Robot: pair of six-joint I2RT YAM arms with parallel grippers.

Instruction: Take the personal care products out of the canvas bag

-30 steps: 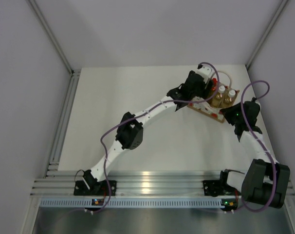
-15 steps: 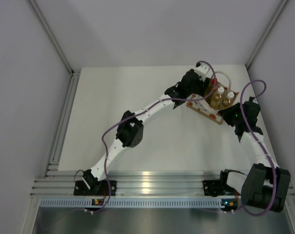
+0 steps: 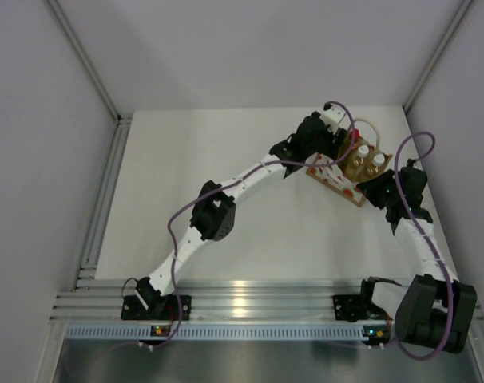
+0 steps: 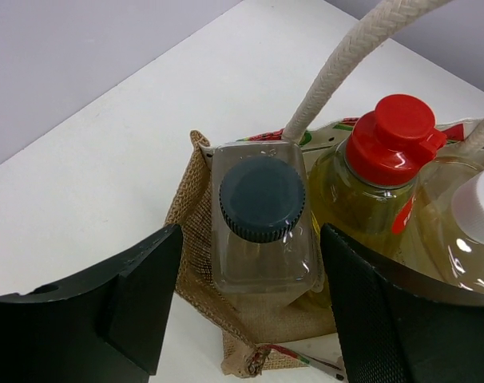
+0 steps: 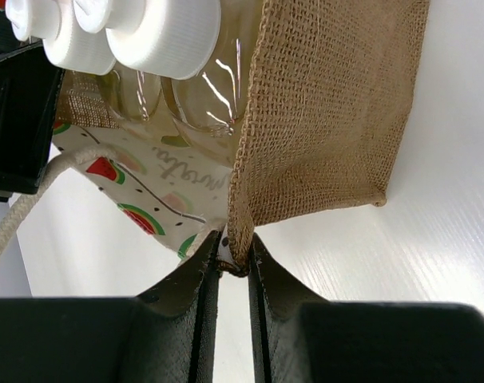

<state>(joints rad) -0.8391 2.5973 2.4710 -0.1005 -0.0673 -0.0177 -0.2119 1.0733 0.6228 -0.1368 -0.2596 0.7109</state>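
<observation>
I see the canvas bag (image 3: 340, 180) at two o'clock on the table (image 3: 226, 159): tan burlap with a white watermelon-print panel and rope handles. My left gripper (image 4: 248, 263) stands spread either side of the grey-capped clear bottle (image 4: 262, 199), with the red-capped yellow bottle (image 4: 394, 140) at its three o'clock. My right gripper (image 5: 234, 255) is pinched on the bag's burlap edge.

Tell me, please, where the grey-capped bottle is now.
Left wrist view: the grey-capped bottle stands in the bag, beside the red-capped bottle, within the open left gripper.

Arms (image 3: 250, 177) outstretched, left jaws spread, right jaws pinched together
</observation>
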